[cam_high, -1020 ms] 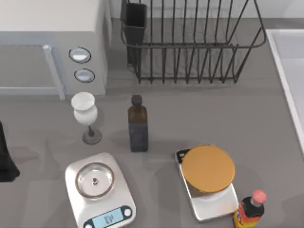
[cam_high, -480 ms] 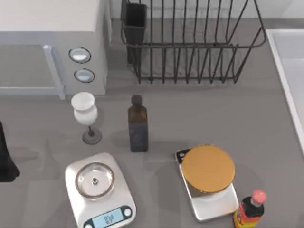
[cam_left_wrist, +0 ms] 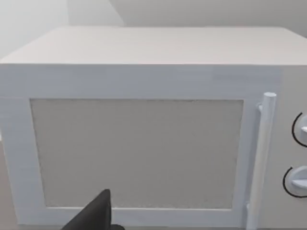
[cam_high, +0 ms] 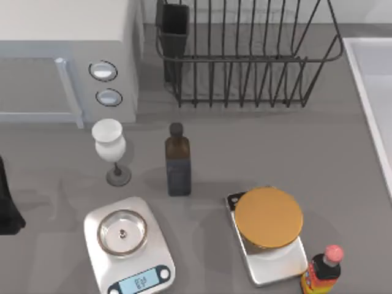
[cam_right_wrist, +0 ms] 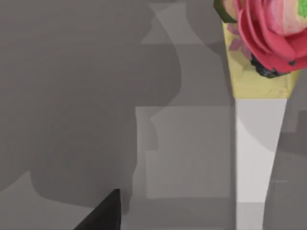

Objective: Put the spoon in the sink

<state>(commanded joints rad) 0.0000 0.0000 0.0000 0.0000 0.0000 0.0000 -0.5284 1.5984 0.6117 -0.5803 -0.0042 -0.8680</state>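
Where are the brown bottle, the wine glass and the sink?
brown bottle [cam_high: 178, 168]: top view, on its dark body.
wine glass [cam_high: 108, 142]: top view, on its white bowl.
sink [cam_high: 362, 76]: top view, on its raised rim at the table's right edge.

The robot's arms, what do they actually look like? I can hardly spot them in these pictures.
Little of them is in frame. In the top view the left arm is a plain black, matte bulk at the table's left edge, with no markings or cables visible. Each wrist view catches a black, pointed, wedge-shaped tip: the left gripper and the right gripper. Both look smooth and unmarked.
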